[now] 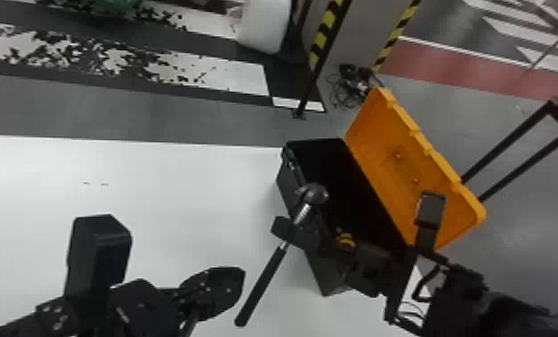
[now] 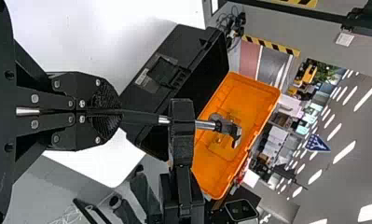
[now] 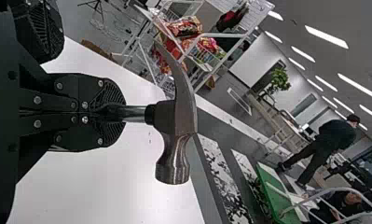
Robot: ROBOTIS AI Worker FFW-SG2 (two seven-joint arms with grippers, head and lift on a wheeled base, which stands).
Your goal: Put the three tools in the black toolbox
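Nearest, at the head view's near left, the left gripper [image 1: 235,284] has its fingers pressed together on the hammer's handle. The right gripper [image 1: 293,229] pinches the hammer's shaft just below its head, probably to steady the heavy end. That head shows over the left rim of the black toolbox [image 1: 287,184], whose orange lid [image 1: 380,157] is open, leaving the mouth free.

Left wrist view: the handle is clasped between the closed fingertips.

Right wrist view: the shaft is squeezed firmly, the claw and face left uncovered.
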